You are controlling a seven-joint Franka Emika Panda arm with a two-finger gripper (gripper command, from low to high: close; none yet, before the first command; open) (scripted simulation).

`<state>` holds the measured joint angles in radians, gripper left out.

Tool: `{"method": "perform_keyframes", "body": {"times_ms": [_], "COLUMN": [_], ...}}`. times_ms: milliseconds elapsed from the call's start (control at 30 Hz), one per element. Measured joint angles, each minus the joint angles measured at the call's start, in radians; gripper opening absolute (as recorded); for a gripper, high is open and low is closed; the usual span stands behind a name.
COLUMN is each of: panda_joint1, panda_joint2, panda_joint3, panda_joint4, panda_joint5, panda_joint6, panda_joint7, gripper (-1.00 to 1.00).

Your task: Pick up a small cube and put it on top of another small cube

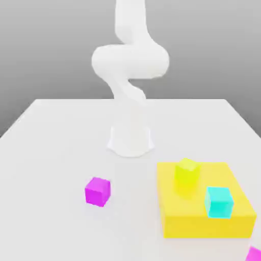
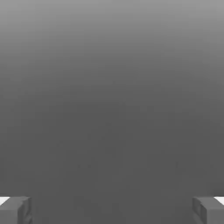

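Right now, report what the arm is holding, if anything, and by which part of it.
Nothing is held: the tool stands open, with bare space between its fingers in the hand view.

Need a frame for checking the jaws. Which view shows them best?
The hand view: both jaws stand wide apart along its edge, nothing between them. The exterior view shows the white arm and its base.
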<state>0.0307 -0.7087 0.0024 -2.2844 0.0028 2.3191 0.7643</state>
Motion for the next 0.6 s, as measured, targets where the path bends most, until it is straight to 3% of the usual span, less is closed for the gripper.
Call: {"method": "perform_keyframes", "body": {"times_ms": [600], "panda_joint1": [0.174], "panda_joint2": [0.659], "panda_joint3": [0.078], "panda_joint4": [0.113], "panda_joint5": [0.002], "panda_joint6": [0.134], "panda_joint7": [-0.247], "gripper": [0.0]}}
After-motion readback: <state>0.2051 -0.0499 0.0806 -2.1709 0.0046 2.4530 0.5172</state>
